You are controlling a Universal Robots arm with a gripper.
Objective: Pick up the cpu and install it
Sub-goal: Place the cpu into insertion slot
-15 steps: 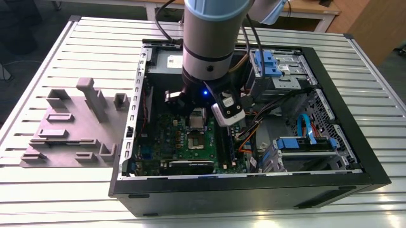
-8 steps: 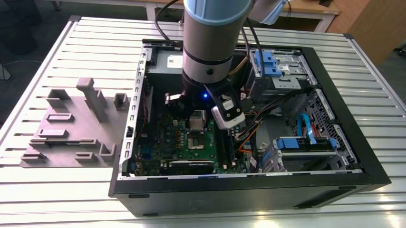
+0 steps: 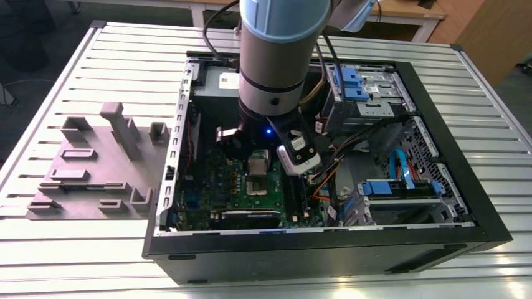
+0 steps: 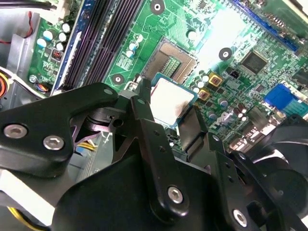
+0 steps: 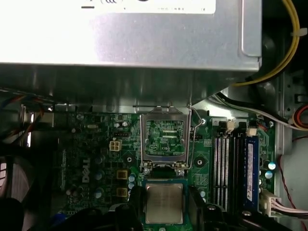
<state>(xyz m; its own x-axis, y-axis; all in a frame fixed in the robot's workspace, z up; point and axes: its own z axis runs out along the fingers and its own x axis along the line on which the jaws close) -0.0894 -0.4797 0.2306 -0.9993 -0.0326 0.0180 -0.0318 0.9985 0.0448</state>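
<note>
The black two-finger gripper [image 4: 168, 115] pinches the small flat square silvery-grey cpu [image 4: 172, 101] btw. its fingertips; cpu is close by the open metal socket [image 4: 173, 60] of the green motherboard [image 4: 240, 33].

The small, square, silvery cpu [image 4: 171, 102] with pale rim sits face-up in the pincer [image 4: 169, 114].

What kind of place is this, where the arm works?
Probably a robotics lab or test bench: an open desktop computer case lies on a slatted metal table, a grey fixture block beside it, and the pincer holds the cpu over the motherboard.
</note>
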